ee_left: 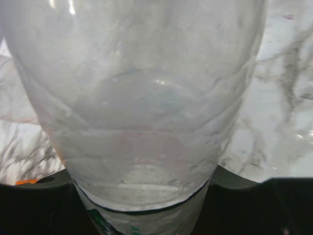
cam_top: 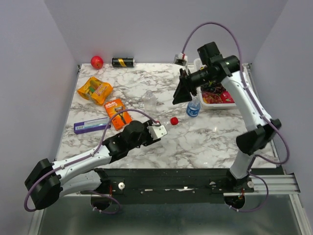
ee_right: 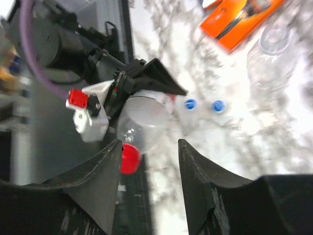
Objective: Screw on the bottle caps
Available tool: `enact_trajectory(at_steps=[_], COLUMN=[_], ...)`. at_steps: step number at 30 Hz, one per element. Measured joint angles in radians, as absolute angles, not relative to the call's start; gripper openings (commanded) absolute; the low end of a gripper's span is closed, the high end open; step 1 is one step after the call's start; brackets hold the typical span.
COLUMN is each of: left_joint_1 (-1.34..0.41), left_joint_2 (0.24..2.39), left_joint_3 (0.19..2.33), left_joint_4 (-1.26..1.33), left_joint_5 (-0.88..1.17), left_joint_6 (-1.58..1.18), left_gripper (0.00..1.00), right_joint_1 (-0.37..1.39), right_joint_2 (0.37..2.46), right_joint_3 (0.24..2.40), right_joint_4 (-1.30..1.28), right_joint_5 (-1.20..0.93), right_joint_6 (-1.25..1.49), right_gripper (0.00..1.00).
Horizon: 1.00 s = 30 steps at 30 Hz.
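My left gripper [cam_top: 157,130] is shut on a clear bottle [ee_left: 142,107] that fills the left wrist view. The bottle lies nearly level above the table, and the red cap [cam_top: 174,121] sits on its mouth. My right gripper [cam_top: 183,92] is open and empty, high above the table, just left of the standing blue-labelled bottle [cam_top: 193,108]. In the right wrist view the open gripper [ee_right: 149,144] looks down on the held bottle [ee_right: 142,120], its red cap [ee_right: 129,157] and two blue caps [ee_right: 190,104] [ee_right: 218,105]. The plain bottle [cam_top: 150,100] stands mid-table.
A red ball [cam_top: 97,61] and a black-and-gold can [cam_top: 123,62] lie at the back edge. Two orange packets [cam_top: 94,90] [cam_top: 118,113] and a blue box [cam_top: 91,126] lie at the left. A white tray [cam_top: 230,101] of items stands at the right, behind the right arm.
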<state>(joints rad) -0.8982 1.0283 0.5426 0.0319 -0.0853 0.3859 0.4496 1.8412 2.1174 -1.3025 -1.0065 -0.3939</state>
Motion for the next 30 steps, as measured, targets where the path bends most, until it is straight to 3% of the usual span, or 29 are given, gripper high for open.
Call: enact_trajectory(at_steps=[6, 11, 19, 30], left_joint_1=[-0.864, -0.843, -0.839, -0.838], left_joint_2=[1.017, 1.017, 1.017, 1.017], left_joint_3=[0.549, 0.559, 0.601, 0.612], left_joint_4=[-0.051, -0.097, -0.13, -0.148], left_joint_5=[0.194, 0.3, 0.38, 0.403], left_joint_6=[0.403, 0.429, 0.465, 0.479], left_gripper=[0.0, 0.0, 0.0, 0.0], right_joint_1=[0.49, 0.614, 0.715, 0.781], right_joint_2=[1.389, 1.115, 1.148, 1.158], right_joint_3=[1.703, 1.41, 1.363, 1.358], right_joint_4=[-1.256, -1.149, -1.029, -1.011], right_joint_5=[-0.921, -0.826, -0.736, -0.714], right_joint_6=[-0.841, -1.084, -1.214, -1.286], right_gripper=[0.62, 0.61, 0.61, 0.52])
